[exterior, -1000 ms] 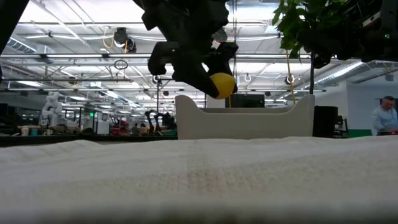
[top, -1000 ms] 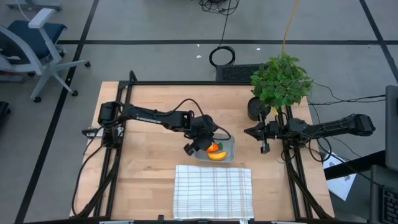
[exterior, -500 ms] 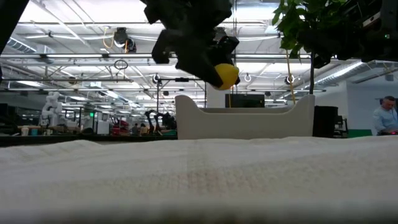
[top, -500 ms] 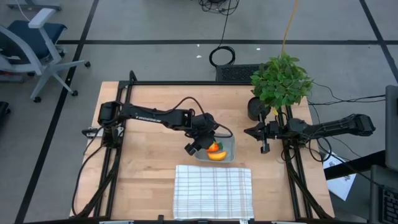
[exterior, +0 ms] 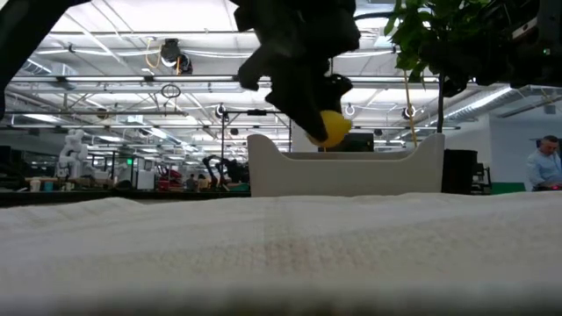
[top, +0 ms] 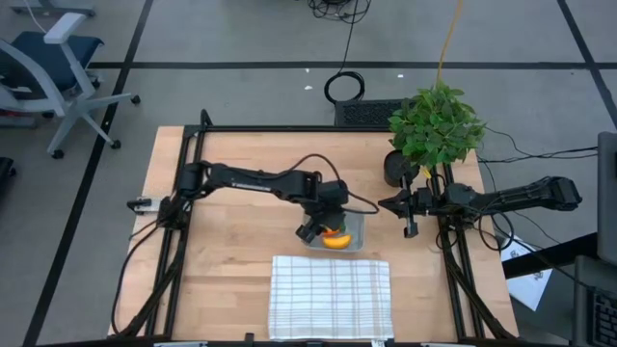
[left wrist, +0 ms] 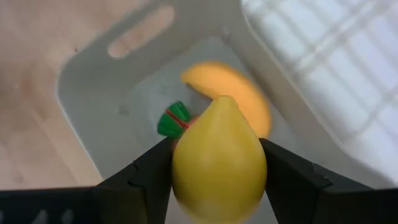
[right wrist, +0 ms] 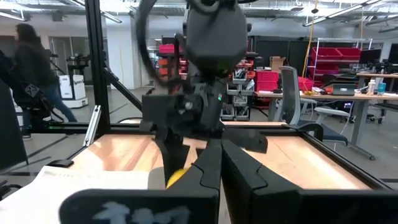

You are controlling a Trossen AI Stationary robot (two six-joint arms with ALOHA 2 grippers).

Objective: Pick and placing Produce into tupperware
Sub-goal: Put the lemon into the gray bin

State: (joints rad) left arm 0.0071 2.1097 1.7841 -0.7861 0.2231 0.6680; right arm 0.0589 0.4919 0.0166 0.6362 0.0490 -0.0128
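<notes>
Between my left claw (left wrist: 219, 180) fingers (left wrist: 143, 177), low centre of the left wrist frame: one rounded yellow fruit (left wrist: 219, 158), gripped at its widest part, jaws part-way apart to suit it.

Just beyond, frame centre of that view: orange carrot (left wrist: 189, 121) with green top, mostly hidden behind the fruit, and curved yellow banana (left wrist: 233, 93), both lying on the floor of the tupperware (left wrist: 93, 93).

Centre of the high frame: tupperware (top: 355, 231) on the table (top: 241, 280), its near edge just beside the white checked cloth (top: 331, 294) at lower centre. My left claw (top: 313, 229) hangs over the container's left portion.

Upper centre of the low frame: fruit (exterior: 331, 127) clear of the container's rim (exterior: 347, 171), above it.

Centre right of the high frame: right claw (top: 390, 204), closed and empty, waiting just to the right of the container. Upper right: potted plant (top: 434, 125).

Handling note, my judgement: I would lower the fruit past the rim before letting go, since a rounded piece dropped from height may bounce or roll out. I would aim for the bare floor beside the banana, not on top of it, open slowly, then lift straight up so the fingers do not clip the wall.
</notes>
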